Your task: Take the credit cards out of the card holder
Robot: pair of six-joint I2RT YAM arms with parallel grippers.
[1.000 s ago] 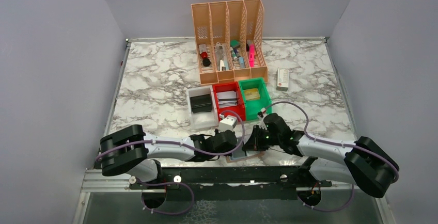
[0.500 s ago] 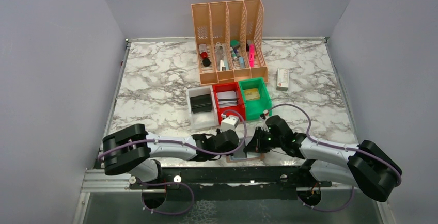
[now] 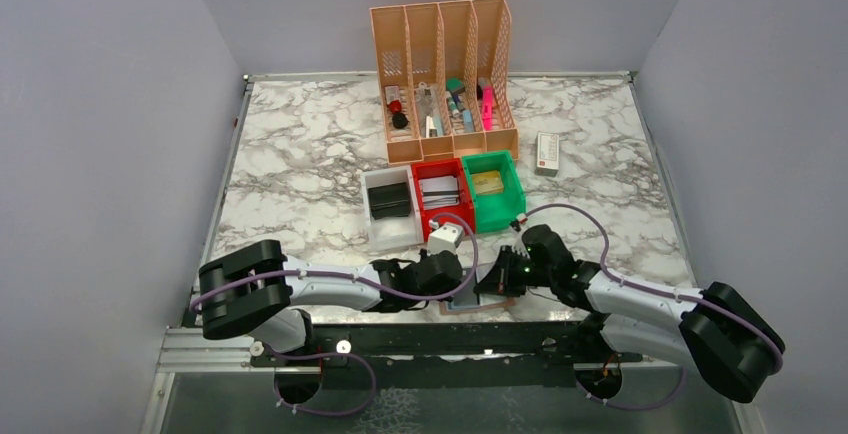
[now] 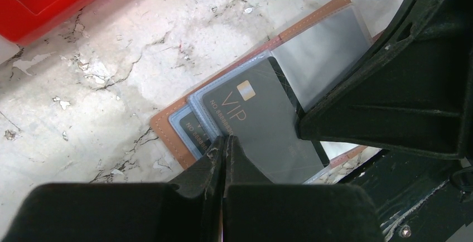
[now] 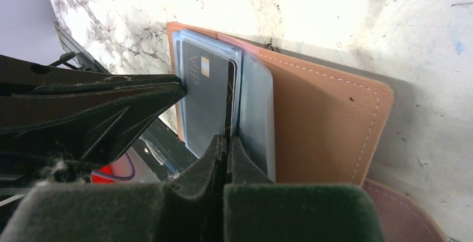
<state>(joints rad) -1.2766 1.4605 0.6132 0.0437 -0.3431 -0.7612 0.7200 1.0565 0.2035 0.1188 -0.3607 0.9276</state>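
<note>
The card holder (image 3: pixel 481 303) lies open and flat at the 6 o'clock edge of the marble table (image 3: pixel 300 154), between the two claws. Its clear sleeves hold the credit cards (image 4: pixel 262 119): a dark one marked VIP on top and a second one (image 4: pixel 192 131) half covered beneath it, both inside the brown border.

The left claw (image 4: pixel 225 141) comes in from 9 o'clock. Its jaws are pressed together at the VIP card's near corner; I cannot tell whether the card edge is pinched between them. The right claw (image 5: pixel 227 139) comes in from 3 o'clock, jaws likewise closed tight, at the line where the dark card meets the next clear sleeve.

At 12 o'clock from the holder stand a white bin (image 3: pixel 390 222), a red bin (image 3: pixel 440 216) and a green bin (image 3: pixel 492 209) in a row. Beyond them is an orange file rack (image 3: pixel 445 54), with a small white box (image 3: pixel 547 152) at its 3 o'clock.
</note>
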